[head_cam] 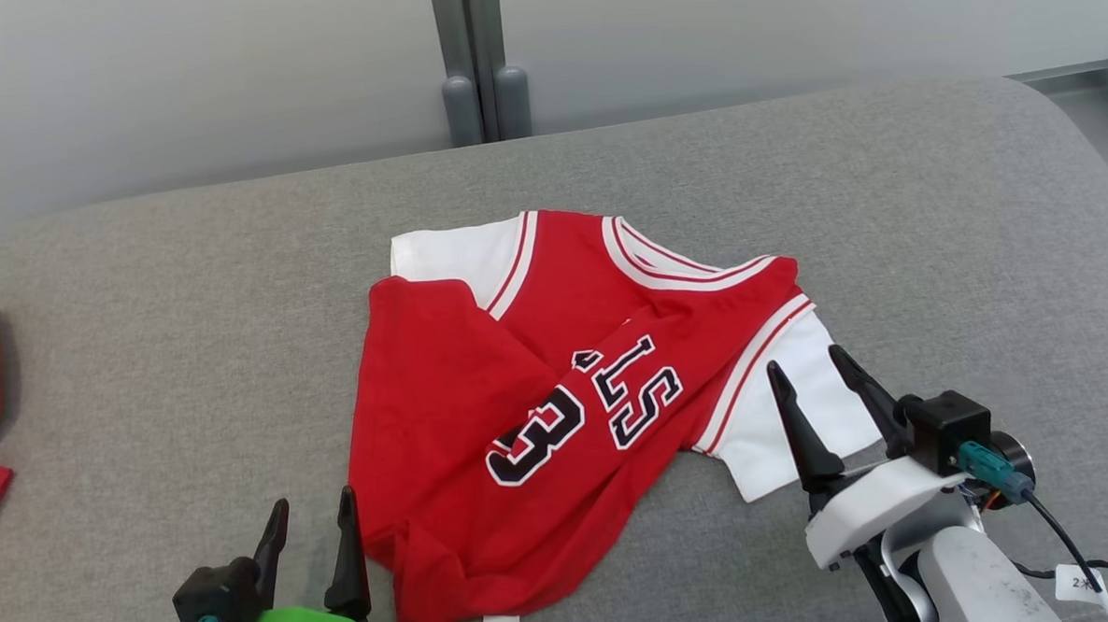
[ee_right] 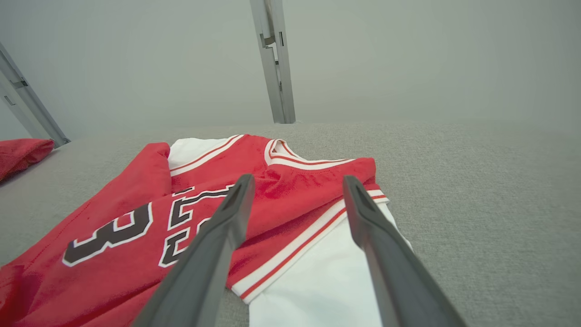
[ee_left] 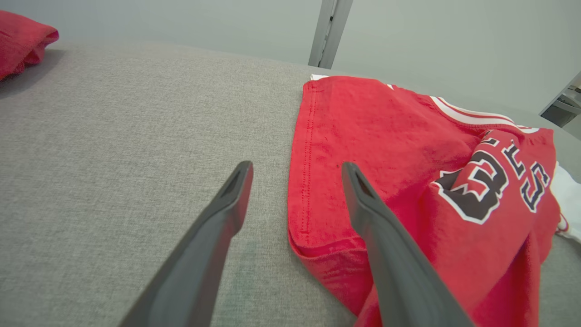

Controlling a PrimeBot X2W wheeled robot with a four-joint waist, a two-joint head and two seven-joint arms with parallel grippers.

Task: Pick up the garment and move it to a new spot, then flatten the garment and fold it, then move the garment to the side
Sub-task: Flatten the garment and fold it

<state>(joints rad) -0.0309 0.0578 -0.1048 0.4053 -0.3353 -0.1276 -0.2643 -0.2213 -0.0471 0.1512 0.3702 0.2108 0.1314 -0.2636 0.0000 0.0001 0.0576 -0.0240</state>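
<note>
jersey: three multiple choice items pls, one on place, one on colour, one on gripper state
1. The right gripper is nearest which part of the jersey?
A. hem label B. white sleeve C. collar
2. The number is what colour?
A. black, edged white B. blue C. yellow
3. The left gripper is:
A. shut on the hem B. open, holding nothing C. shut, empty
Key: 1 B, its fingers straddle that sleeve; 2 A, black digits with white edging; 3 B, its fingers stand apart, gripping nothing.
</note>
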